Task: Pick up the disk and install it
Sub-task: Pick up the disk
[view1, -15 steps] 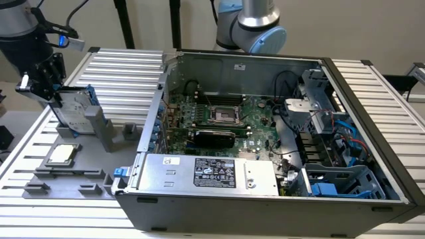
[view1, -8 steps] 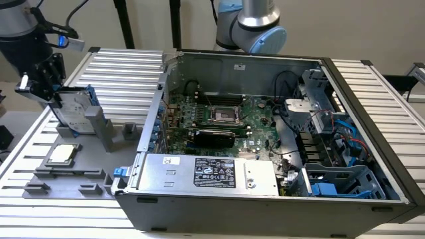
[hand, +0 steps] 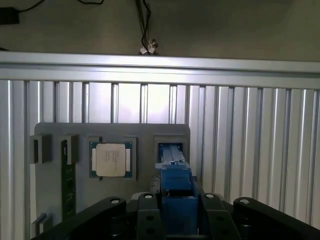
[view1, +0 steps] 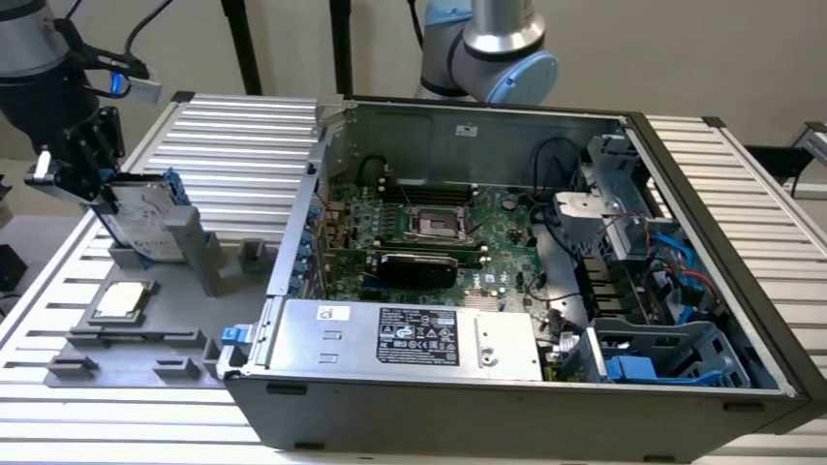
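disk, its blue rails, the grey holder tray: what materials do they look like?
disk: likely a bare metal casing; silver-grey with a dull sheen.
blue rails: moulded plastic by the look; saturated colour, matte surface.
holder tray: probably plastic, maybe printed; flat matte grey, no glint.

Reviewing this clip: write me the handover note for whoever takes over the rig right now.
Hand: closed on the blue-railed top edge of the disk.
Disk: standing on edge in its slot of the grey fixture, at the exterior view's left, beside the open computer case. The CPU chip lies flat on the same fixture, untouched.
Done: grasp made.
Left: the disk is not yet out of its slot and not yet in the case.
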Available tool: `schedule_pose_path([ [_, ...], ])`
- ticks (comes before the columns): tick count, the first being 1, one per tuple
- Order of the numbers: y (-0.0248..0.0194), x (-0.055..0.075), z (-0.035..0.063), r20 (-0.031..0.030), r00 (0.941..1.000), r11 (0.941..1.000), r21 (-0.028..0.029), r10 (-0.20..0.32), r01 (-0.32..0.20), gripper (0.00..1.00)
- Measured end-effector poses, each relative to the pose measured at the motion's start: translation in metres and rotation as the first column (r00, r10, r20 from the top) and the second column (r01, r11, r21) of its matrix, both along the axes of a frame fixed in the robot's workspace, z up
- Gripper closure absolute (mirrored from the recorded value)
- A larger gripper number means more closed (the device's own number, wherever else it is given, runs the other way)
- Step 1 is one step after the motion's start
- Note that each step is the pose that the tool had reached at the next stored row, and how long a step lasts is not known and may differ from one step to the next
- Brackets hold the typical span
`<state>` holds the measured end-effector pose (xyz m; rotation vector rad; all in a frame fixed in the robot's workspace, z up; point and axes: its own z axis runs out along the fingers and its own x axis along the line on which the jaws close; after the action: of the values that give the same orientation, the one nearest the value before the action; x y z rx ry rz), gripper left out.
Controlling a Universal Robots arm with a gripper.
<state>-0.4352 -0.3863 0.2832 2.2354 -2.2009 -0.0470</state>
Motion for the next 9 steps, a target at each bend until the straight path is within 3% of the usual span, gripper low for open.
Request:
schedule_pose_path([
  [5, -0.0002, 0.0, 0.0, 0.0, 1.0, 1.0, 0.0008, 0.0, 0.0, 0.67],
  [9, -0.0014, 0.0, -0.0001, 0.0007, 1.0, 1.0, 0.0085, 0.0, 0.0, 0.67],
])
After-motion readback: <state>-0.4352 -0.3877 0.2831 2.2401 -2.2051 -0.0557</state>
